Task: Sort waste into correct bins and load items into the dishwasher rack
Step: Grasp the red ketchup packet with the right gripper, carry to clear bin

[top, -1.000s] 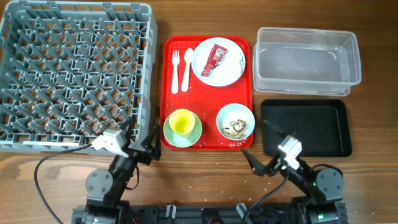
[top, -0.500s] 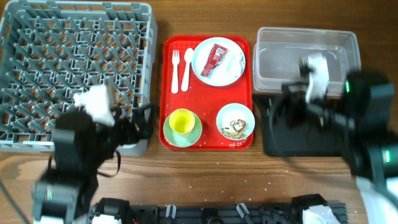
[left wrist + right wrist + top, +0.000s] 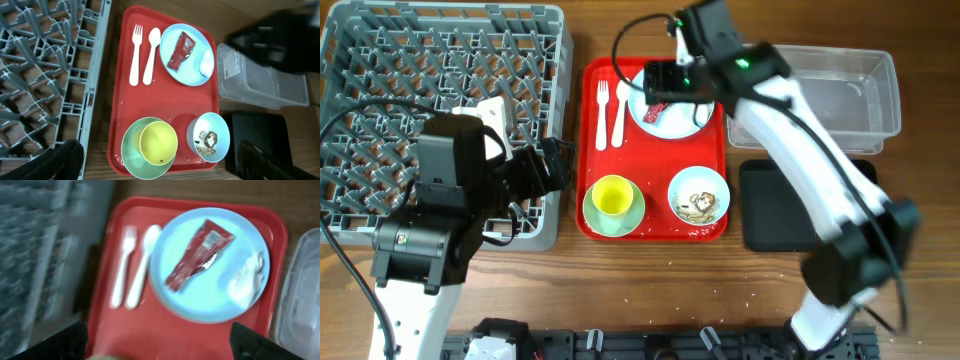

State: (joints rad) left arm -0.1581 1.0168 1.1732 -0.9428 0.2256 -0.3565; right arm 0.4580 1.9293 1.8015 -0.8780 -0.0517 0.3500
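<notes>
- While both claws hang spread and empty, left gripper (image 3: 162, 162) at the edge of the rack (image 3: 440, 60), right gripper (image 3: 160, 342) over the plate (image 3: 200, 295), the hazard: a skewed pinch could nudge the red sachet (image 3: 197, 255) aside or catch the napkin (image 3: 247, 282).
- Near: one yellow cup (image 3: 158, 144) inside one mint-green bowl (image 3: 131, 150); one light-blue bowl (image 3: 217, 125) holding food scraps (image 3: 205, 140); one black tray (image 3: 260, 130).
- Far: one fork (image 3: 135, 55), one spoon (image 3: 151, 52), one plate bearing sachet and napkin; one clear tub (image 3: 260, 85).

Right arm (image 3: 800, 140) reaches from lower right up over the pale plate (image 3: 675, 122) on the red tray (image 3: 660, 160). Fork (image 3: 602, 113) and spoon (image 3: 619, 108) lie just left of the plate. Yellow cup (image 3: 612, 196) sits in the mint-green bowl (image 3: 628, 222), beside the light-blue bowl (image 3: 676, 190) holding scraps (image 3: 701, 205). Left arm (image 3: 445, 215) overlaps the grey rack (image 3: 410, 70).
</notes>
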